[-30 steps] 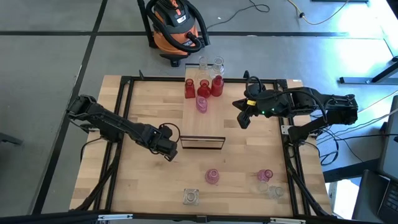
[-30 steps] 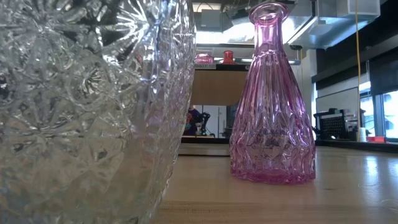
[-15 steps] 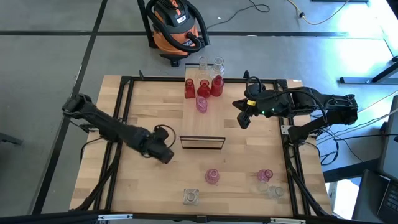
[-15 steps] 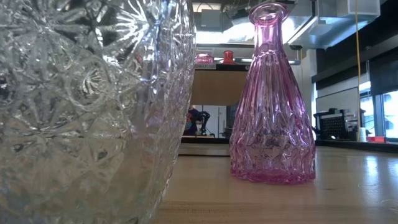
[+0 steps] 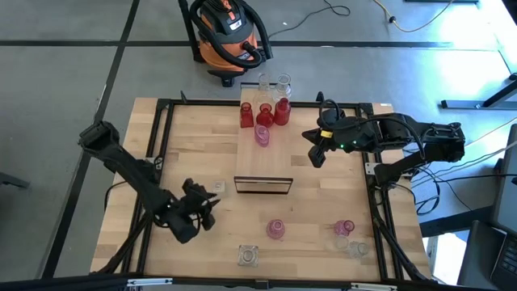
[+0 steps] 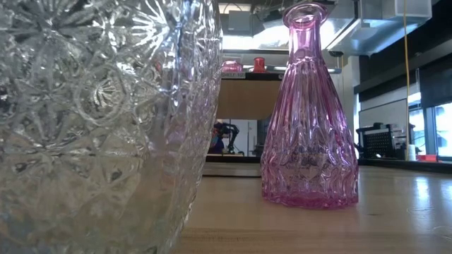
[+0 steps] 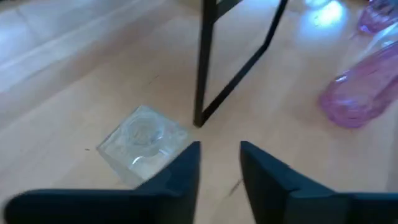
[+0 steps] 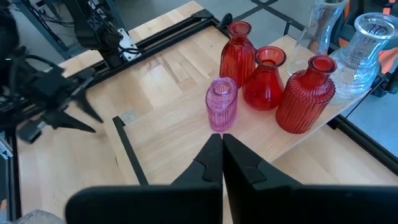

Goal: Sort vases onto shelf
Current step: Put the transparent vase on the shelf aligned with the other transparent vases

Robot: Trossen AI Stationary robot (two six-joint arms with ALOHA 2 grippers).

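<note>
Three red vases (image 5: 264, 115) and a pink vase (image 5: 262, 134) stand on the far half of the shelf (image 5: 266, 162), with two clear vases (image 5: 275, 83) behind them. On the table near the front edge stand two pink vases (image 5: 275, 229) (image 5: 344, 228), small clear ones (image 5: 350, 246) and a square clear vase (image 5: 248, 256). My left gripper (image 5: 203, 212) hovers open left of these, empty; its wrist view shows another, small square clear glass piece just beyond its fingers (image 7: 186, 171). My right gripper (image 5: 317, 153) hangs shut in the air right of the shelf.
The shelf's dark front frame (image 7: 202, 62) stands close ahead of my left gripper. A black metal frame (image 5: 166, 109) edges the table. An orange vacuum cleaner (image 5: 229, 32) stands on the floor beyond the far edge. The low view is filled by a cut-glass vase (image 6: 92, 120) and a pink vase (image 6: 308, 120).
My left gripper has swung away from the shelf's near left corner toward the table's near edge and slightly left, rising a little, and has turned so that it points at the vases near the front edge. No vase has moved.
</note>
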